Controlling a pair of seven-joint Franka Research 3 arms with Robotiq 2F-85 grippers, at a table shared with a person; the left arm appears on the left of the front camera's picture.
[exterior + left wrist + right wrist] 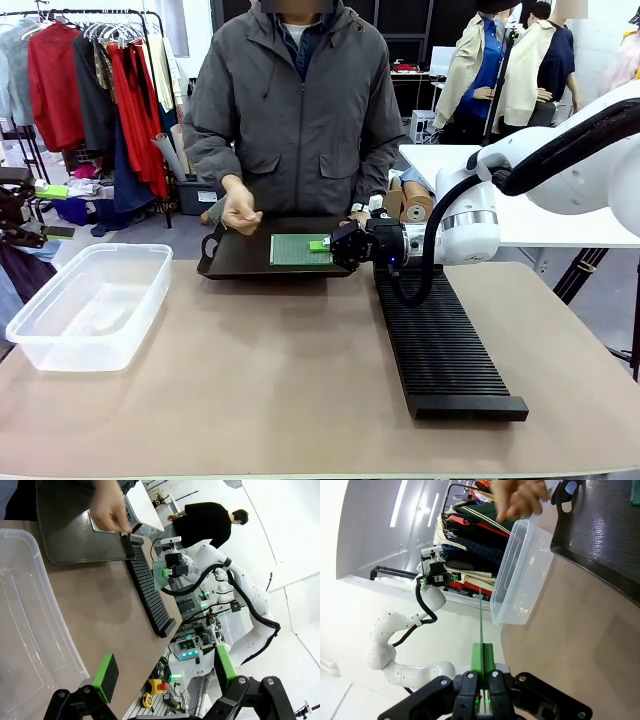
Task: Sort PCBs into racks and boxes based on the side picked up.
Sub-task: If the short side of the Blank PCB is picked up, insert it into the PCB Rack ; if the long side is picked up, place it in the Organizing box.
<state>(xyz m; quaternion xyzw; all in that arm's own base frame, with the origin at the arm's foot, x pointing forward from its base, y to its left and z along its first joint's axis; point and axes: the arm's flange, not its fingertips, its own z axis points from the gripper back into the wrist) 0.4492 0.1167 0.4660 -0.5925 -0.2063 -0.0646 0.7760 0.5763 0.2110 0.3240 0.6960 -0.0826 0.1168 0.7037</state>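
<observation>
My right gripper (325, 246) is shut on a green PCB (297, 249) and holds it flat, just above the black tray (235, 263). In the right wrist view the PCB (481, 615) shows edge-on as a thin green line clamped between the pads (477, 657). Another PCB (635, 495) lies on the tray. The ribbed black rack (440, 345) runs along the table beneath my right arm. At the table's left stands the clear box (90, 305). My left gripper (165, 672) hangs open beside the box (25, 625), with nothing between its fingers.
A person stands behind the tray, one hand (240, 212) hovering over its left part. Bare tabletop (270, 370) lies between the box and the rack. A clothes rail (100, 70) stands at the back left.
</observation>
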